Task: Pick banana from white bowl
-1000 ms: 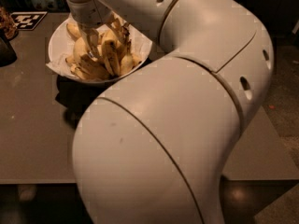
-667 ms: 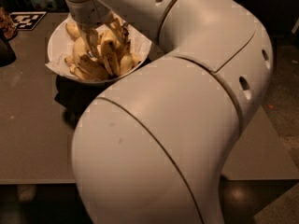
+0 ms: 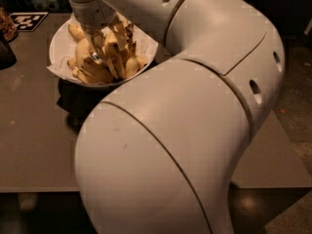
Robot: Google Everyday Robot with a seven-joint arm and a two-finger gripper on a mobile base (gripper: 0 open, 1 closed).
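Observation:
The white bowl (image 3: 61,50) stands at the back left of the grey table, with crinkled white paper showing at its rim. It holds several yellow, brown-spotted bananas (image 3: 100,67) piled together. My gripper (image 3: 105,45) reaches down from the white wrist (image 3: 90,11) into the bowl, right among the bananas. The bulky white arm (image 3: 195,106) fills the foreground and hides the bowl's right side.
A black-and-white marker tag (image 3: 28,19) lies at the table's back left. A dark object (image 3: 6,50) stands at the left edge. The bowl casts a dark shadow (image 3: 73,101). The table's front edge (image 3: 39,190) runs along the lower left.

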